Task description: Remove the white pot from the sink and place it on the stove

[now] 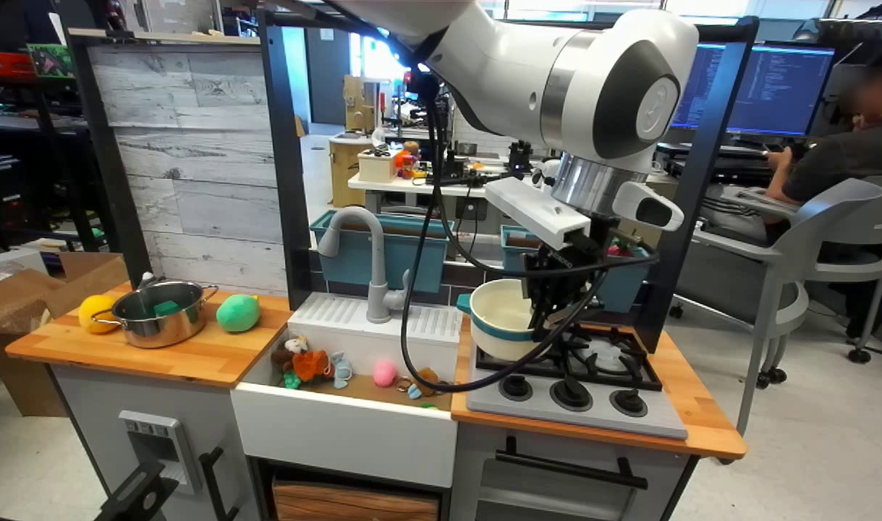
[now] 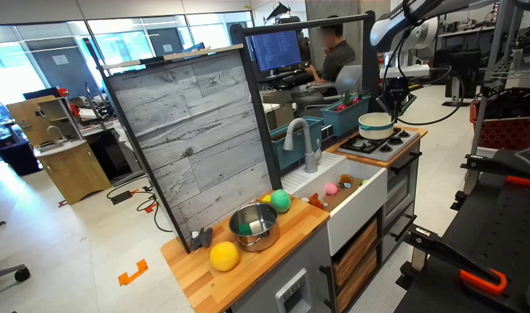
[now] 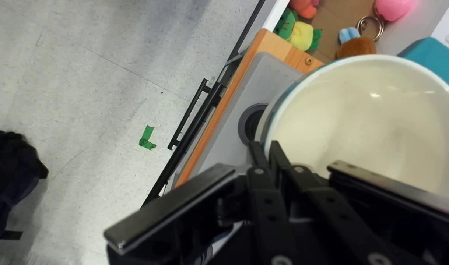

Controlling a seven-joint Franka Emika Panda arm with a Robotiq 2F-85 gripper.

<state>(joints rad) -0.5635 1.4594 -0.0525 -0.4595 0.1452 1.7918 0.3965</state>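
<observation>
Glare bleaches the background windows (image 2: 17, 65), soft shadows streak the floor (image 3: 99, 92), and glints dot the white pot (image 3: 364, 121).

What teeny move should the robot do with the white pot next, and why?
I'd probably ease the white pot gently down a little before letting go. The gripper is pinching its edge over the stove, but I can't tell whether its bottom touches the black grates, so letting go now might drop it.
</observation>
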